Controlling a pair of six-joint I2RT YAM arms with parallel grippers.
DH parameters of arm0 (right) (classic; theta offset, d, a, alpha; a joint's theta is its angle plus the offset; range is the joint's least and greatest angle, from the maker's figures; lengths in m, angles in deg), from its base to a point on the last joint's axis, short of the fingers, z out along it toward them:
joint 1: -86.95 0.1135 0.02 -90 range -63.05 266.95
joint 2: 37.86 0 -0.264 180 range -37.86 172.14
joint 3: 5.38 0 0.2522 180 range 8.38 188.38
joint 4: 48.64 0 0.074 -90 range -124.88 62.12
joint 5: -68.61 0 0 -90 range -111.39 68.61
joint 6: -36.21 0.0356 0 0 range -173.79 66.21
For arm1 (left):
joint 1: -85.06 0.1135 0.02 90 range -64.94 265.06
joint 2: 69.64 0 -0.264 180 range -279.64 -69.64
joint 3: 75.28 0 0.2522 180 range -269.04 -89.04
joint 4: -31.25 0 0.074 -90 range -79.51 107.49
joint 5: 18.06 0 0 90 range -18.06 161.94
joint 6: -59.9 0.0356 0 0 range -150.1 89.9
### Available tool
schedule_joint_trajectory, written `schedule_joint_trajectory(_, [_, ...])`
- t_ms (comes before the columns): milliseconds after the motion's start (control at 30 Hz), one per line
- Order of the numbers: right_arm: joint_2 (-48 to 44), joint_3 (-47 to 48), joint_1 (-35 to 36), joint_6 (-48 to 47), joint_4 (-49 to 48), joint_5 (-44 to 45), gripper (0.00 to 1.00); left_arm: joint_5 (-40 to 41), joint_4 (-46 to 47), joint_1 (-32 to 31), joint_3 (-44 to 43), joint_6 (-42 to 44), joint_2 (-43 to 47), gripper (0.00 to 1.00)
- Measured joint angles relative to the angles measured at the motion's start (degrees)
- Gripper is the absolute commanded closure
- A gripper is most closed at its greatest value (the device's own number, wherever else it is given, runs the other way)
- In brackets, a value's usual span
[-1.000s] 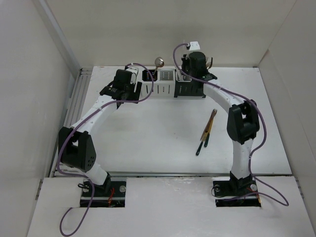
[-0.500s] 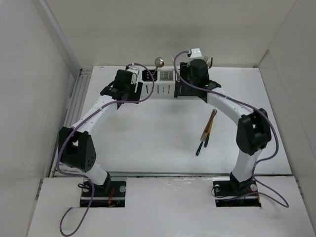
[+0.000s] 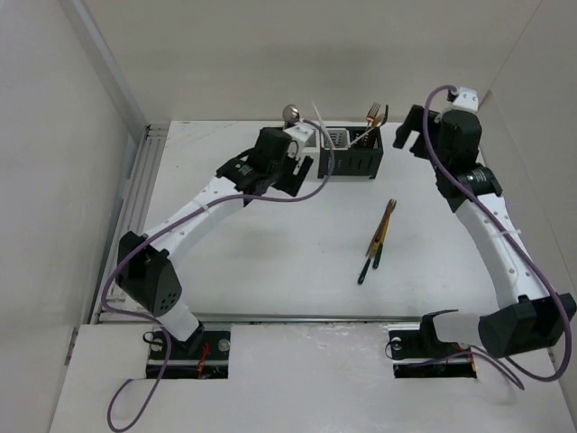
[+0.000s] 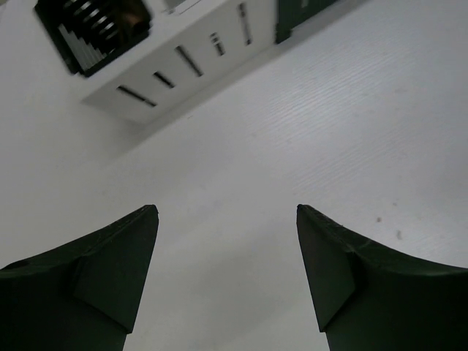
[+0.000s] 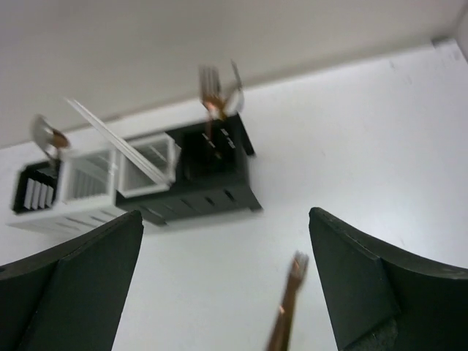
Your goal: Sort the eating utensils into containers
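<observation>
The right gripper (image 5: 225, 216) and left gripper (image 4: 227, 208) are both spread wide, empty. Some utensils (image 3: 380, 236) lie right of the middle, below the containers (image 3: 352, 161). Best come down straight and pinch only one.

Left arm (image 3: 206, 202) covers the left end of the containers (image 3: 352, 162) from above. Right wrist view is all blurred, and the fork (image 5: 287, 301) on the worktop runs off the bottom edge.

Left pincer (image 4: 227, 208) agape over white table (image 4: 307, 139), slotted white container (image 4: 190, 62) well ahead.
</observation>
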Motion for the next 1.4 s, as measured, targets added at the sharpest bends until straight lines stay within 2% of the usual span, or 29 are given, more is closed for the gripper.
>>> schedule_joint_trajectory(167, [-6.7, -9.0, -5.1, 3.6, 8.8, -2.4, 0.02, -1.8, -0.3, -8.9, -7.7, 0.3, -6.2, 0.27])
schedule_joint_trajectory(233, [-9.1, -10.9, -6.6, 4.6, 13.2, -3.5, 0.02, -3.0, -0.8, -11.8, -11.2, 0.0, -10.3, 0.27])
schedule_joint_trajectory(333, [-11.0, -11.2, -7.9, 4.9, 14.7, -5.5, 0.02, -5.0, -1.3, -14.7, -14.4, -0.9, -15.5, 0.27])
schedule_joint_trajectory(500, [-11.3, -9.5, -8.7, 4.7, 15.7, -8.7, 0.05, -6.5, -2.3, -15.9, -15.8, -1.4, -19.7, 0.29])
schedule_joint_trajectory(700, [-12.6, -10.2, -11.2, 3.1, 19.8, -8.5, 0.23, -9.9, -2.2, -18.8, -22.1, 1.2, -23.8, 0.31])
schedule_joint_trajectory(1000, [-23.1, -12.0, -13.6, 2.6, 25.0, -0.6, 0.26, -15.0, 0.6, -24.2, -23.8, 0.4, -33.3, 0.31])
schedule_joint_trajectory(1400, [-23.3, -12.1, -13.7, 1.6, 26.9, 5.4, 0.28, -12.8, 6.8, -23.4, -33.3, -5.5, -44.5, 0.36])
